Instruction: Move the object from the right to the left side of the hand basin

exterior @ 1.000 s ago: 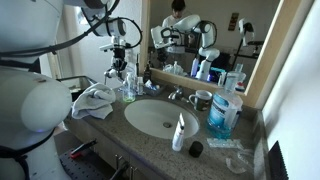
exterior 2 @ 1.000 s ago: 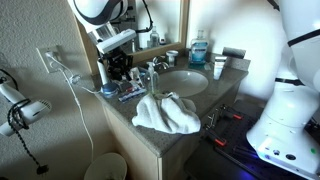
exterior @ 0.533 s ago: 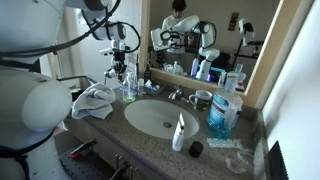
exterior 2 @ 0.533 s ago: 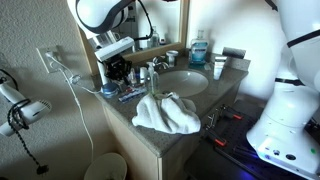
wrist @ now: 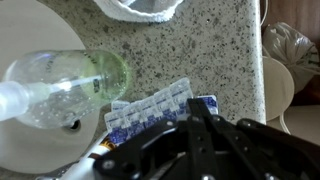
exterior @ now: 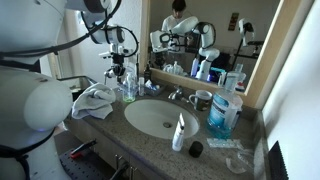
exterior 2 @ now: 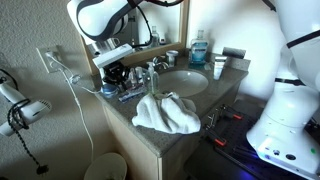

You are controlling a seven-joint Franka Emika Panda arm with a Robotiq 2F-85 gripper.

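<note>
- Here, a white robot arm (exterior 2: 100,17) reaches down over a bathroom counter, carrying a black claw (exterior 2: 118,76) at its end.
- A speckled grey granite countertop (wrist: 190,50) lies beneath the claw, which hangs above it without touching it.
- An oval white hand basin (exterior: 157,118) is sunk into the counter just beside the claw.
- A crumpled white towel (exterior 2: 166,112) sits near the claw on the same side of the basin, at the counter's front edge.
- A tall blue plastic bottle (exterior: 221,115) stands across the basin, well apart from the claw.
- A clear plastic bottle of pale liquid (wrist: 60,85) stands just beside the claw.
- A blue and white striped packet (wrist: 150,108) lies flat on the granite directly under the claw, its near end hidden behind the dark fingers; this appears to be the object to move, and it is on the claw's side of the basin.
- In the wrist view the claw (wrist: 203,115) is a dark blur at the bottom edge. It is shut, and it does not touch the packet.
</note>
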